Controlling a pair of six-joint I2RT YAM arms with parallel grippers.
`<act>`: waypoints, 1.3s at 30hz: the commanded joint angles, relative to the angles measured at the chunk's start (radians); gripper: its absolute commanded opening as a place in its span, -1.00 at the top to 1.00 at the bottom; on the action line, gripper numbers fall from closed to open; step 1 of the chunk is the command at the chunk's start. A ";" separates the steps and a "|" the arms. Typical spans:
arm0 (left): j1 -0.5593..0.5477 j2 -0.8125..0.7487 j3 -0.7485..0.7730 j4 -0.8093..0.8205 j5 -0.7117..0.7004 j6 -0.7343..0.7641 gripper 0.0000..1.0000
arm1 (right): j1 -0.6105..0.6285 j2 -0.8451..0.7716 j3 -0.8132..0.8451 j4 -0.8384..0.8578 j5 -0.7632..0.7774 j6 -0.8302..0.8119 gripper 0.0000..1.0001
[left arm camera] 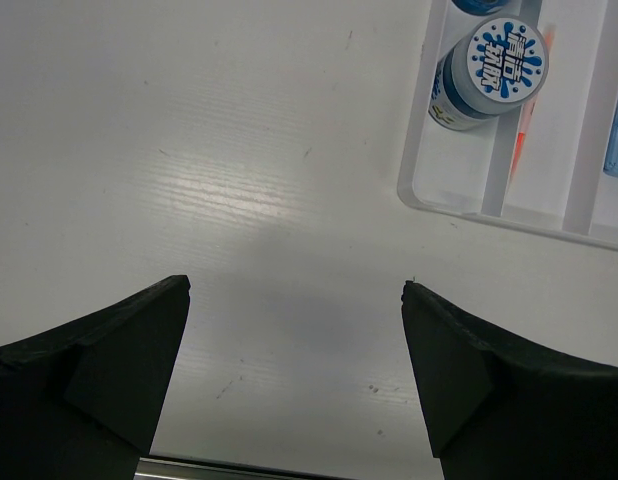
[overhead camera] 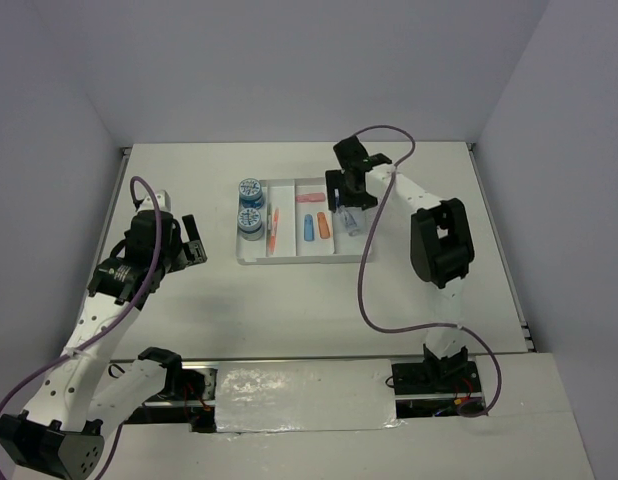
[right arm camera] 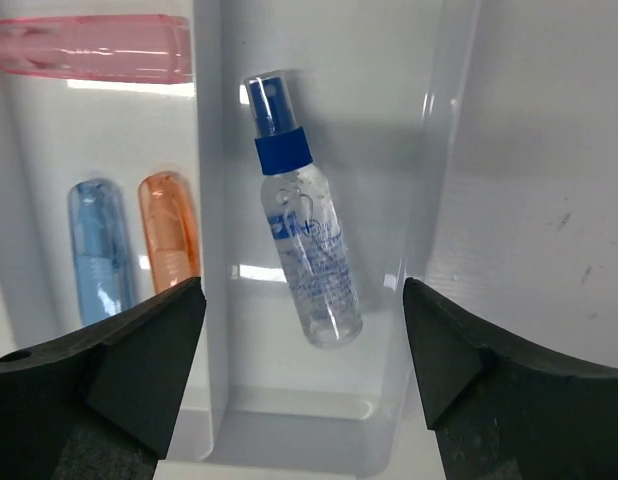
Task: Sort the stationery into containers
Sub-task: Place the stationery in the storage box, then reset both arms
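The white tray [overhead camera: 289, 254] lies at mid-table. Two blue-white rolls [overhead camera: 251, 188] [overhead camera: 251, 222] stand in its left compartment. The orange pen [overhead camera: 274, 228] lies in the second. The pink capsule [overhead camera: 311, 197], blue capsule [overhead camera: 308, 228] and orange capsule [overhead camera: 323, 227] lie in the third. The clear blue-capped bottle [right arm camera: 304, 255] lies in the rightmost. My right gripper [right arm camera: 301, 287] is open just above the bottle, not touching it. My left gripper [left arm camera: 296, 287] is open and empty over bare table, left of the tray [left arm camera: 429, 200]. I cannot make out the green pen.
White walls enclose the table on three sides. The right arm's purple cable [overhead camera: 367, 270] hangs down past the tray's right side. The left wrist view shows the nearer roll [left arm camera: 494, 70] and the orange pen [left arm camera: 524, 120] in the tray's corner.
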 commanded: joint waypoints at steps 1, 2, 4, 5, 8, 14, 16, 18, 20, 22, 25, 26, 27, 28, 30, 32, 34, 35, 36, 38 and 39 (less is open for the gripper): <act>0.005 -0.009 0.016 0.025 0.001 0.022 -0.99 | 0.008 -0.179 0.009 -0.004 0.016 0.016 -0.74; 0.005 -0.011 0.016 0.024 -0.004 0.021 -0.99 | 0.010 -0.243 -0.018 -0.004 0.018 0.021 -0.74; 0.008 -0.011 0.024 0.011 -0.034 0.010 -0.99 | 0.010 -0.384 -0.122 0.027 0.018 0.030 -0.77; 0.016 -0.011 0.028 0.005 -0.053 0.002 -0.99 | 0.010 -0.449 -0.173 0.048 0.022 0.032 -0.94; 0.082 -0.020 0.042 -0.013 -0.114 -0.021 -0.99 | 0.010 -0.740 -0.403 0.171 0.041 0.043 -0.99; 0.183 -0.078 0.038 0.001 -0.113 -0.027 -0.99 | 0.010 -1.234 -0.661 0.182 0.189 0.023 -0.99; 0.183 -0.085 0.038 -0.013 -0.116 -0.024 -0.99 | 0.008 -1.340 -0.681 0.104 0.266 0.020 -0.99; 0.181 -0.095 0.044 -0.041 -0.131 -0.033 -0.99 | 0.008 -1.396 -0.690 0.029 0.300 0.032 -0.99; 0.181 -0.123 0.039 -0.045 -0.142 -0.039 -0.99 | 0.010 -1.468 -0.693 -0.010 0.270 0.059 -0.99; 0.181 -0.141 0.041 -0.049 -0.142 -0.038 -0.99 | 0.012 -1.536 -0.713 -0.030 0.239 0.058 -0.99; 0.181 -0.178 0.059 -0.073 -0.143 -0.036 -0.99 | 0.013 -1.613 -0.731 -0.063 0.242 0.069 -0.99; 0.181 -0.187 0.064 -0.078 -0.151 -0.039 -0.99 | 0.016 -1.633 -0.736 -0.066 0.237 0.069 -0.99; 0.181 -0.198 0.064 -0.082 -0.153 -0.045 -0.99 | 0.018 -1.668 -0.747 -0.060 0.237 0.069 -0.99; 0.181 -0.221 0.067 -0.085 -0.153 -0.047 -0.99 | 0.018 -1.682 -0.770 -0.054 0.242 0.069 -0.99; 0.181 -0.244 0.074 -0.096 -0.146 -0.048 -0.99 | 0.018 -1.704 -0.778 -0.057 0.253 0.075 -0.99; 0.181 -0.272 0.076 -0.096 -0.145 -0.044 -0.99 | 0.018 -1.700 -0.771 -0.066 0.254 0.081 -0.99; 0.181 -0.282 0.078 -0.102 -0.148 -0.047 -0.99 | 0.018 -1.690 -0.764 -0.076 0.254 0.090 -0.99; 0.181 -0.284 0.078 -0.108 -0.149 -0.051 -0.99 | 0.018 -1.689 -0.764 -0.074 0.253 0.092 -0.99; 0.181 -0.287 0.076 -0.110 -0.157 -0.055 -0.99 | 0.018 -1.684 -0.764 -0.073 0.251 0.090 -0.99; 0.181 -0.298 0.075 -0.110 -0.165 -0.056 -0.99 | 0.019 -1.680 -0.765 -0.071 0.251 0.092 -0.99; 0.181 -0.302 0.075 -0.108 -0.166 -0.058 -0.99 | 0.018 -1.670 -0.762 -0.073 0.253 0.093 -0.99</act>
